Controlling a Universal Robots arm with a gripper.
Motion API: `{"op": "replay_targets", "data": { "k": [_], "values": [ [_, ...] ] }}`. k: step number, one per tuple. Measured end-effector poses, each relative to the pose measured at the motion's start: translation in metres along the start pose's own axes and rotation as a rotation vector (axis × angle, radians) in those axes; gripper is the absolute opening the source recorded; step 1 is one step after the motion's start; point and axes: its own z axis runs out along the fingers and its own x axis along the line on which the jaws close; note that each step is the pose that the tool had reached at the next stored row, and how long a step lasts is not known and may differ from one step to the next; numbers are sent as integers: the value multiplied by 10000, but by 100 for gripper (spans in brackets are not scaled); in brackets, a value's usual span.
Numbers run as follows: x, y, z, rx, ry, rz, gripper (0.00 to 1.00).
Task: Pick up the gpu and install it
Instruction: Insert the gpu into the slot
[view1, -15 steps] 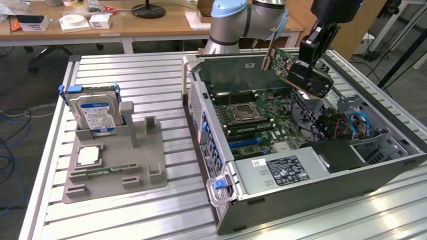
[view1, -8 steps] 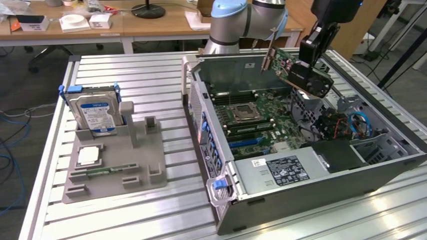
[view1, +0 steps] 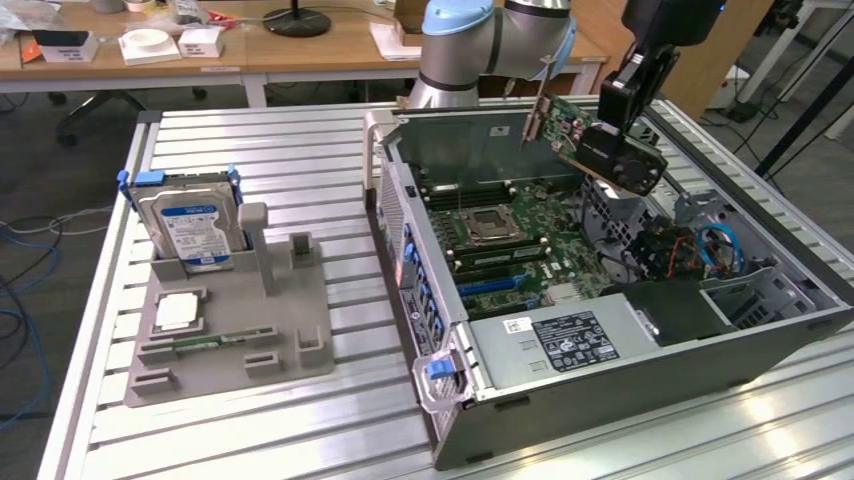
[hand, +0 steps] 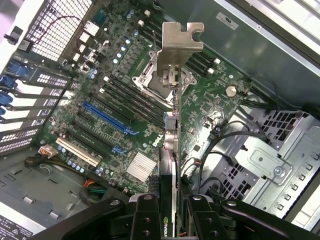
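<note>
The gpu (view1: 594, 140), a green card with a black cooler and a silver end bracket, hangs tilted in the air above the open computer case (view1: 441, 290). My gripper (view1: 625, 125) is shut on the card's black cooler edge. In the wrist view the gpu (hand: 172, 125) is seen edge-on, its silver bracket (hand: 179, 45) pointing away from my fingers (hand: 145, 217). Below it lies the motherboard (hand: 125, 105) with its blue slot (hand: 107, 119) and the processor socket (hand: 157, 80). The card touches nothing in the case.
A grey parts holder (view1: 227, 320) on the exterior view's left carries a silver hard drive (view1: 187, 225) with a blue label, a processor and a memory stick (view1: 200, 343). The power supply (view1: 561, 340) and drive cage (view1: 694, 250) fill the case's near and right side. Desks stand behind.
</note>
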Motion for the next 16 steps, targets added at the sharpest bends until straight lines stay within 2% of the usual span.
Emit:
{"op": "replay_targets", "data": {
  "k": [16],
  "values": [
    [-3,-2,0,-2,-2,-122,26]
  ]
}}
